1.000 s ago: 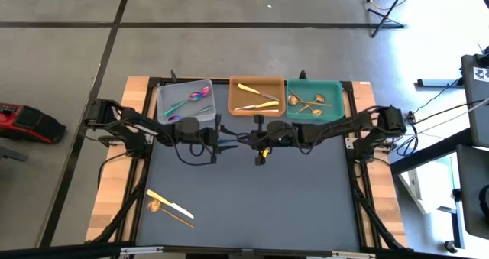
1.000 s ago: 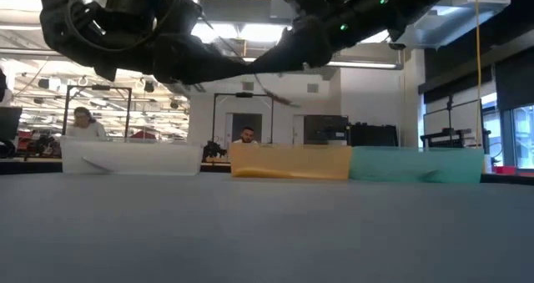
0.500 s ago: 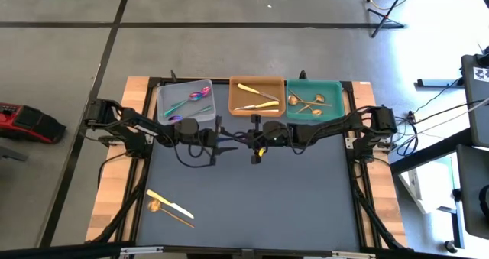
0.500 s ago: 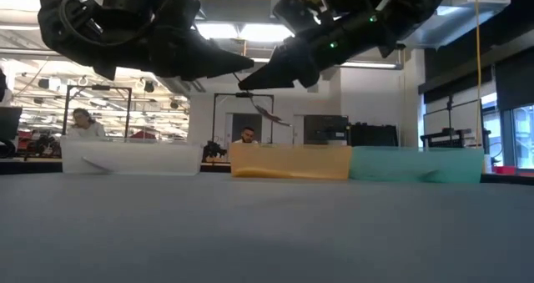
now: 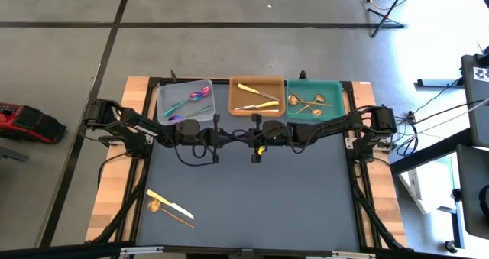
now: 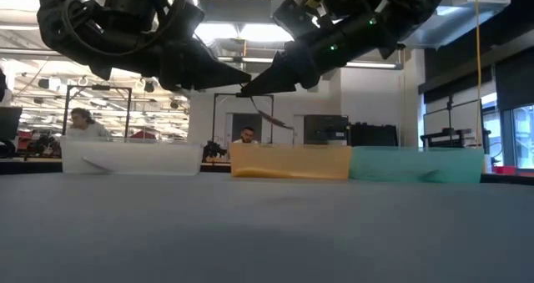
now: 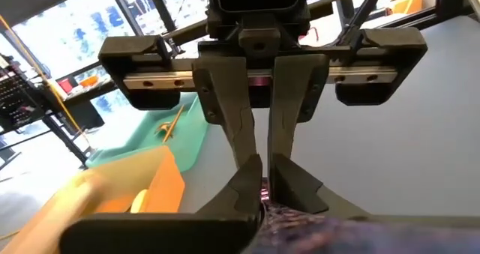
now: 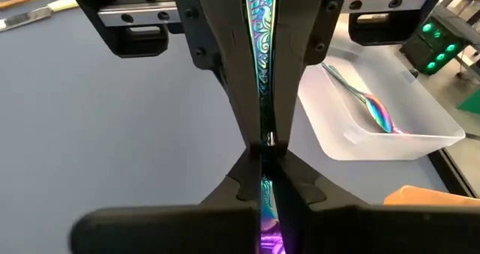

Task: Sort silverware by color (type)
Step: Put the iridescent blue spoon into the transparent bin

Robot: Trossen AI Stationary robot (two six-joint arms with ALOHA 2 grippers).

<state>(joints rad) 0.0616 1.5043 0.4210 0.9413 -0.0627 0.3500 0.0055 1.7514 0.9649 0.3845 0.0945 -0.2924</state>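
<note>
Left gripper (image 5: 226, 137): jaws were spread wide a second ago, now closed on the iridescent piece (image 8: 262, 31), its tip meeting the right gripper (image 5: 238, 137) tip to tip above the mat, at 6 o'clock from the gap between white tray (image 5: 170, 98) and orange tray (image 5: 237, 100). Right arm has shifted only slightly toward 9 o'clock. In the low view the piece (image 6: 269, 118), earlier hanging from the right gripper alone, now hangs under the joined tips.
</note>
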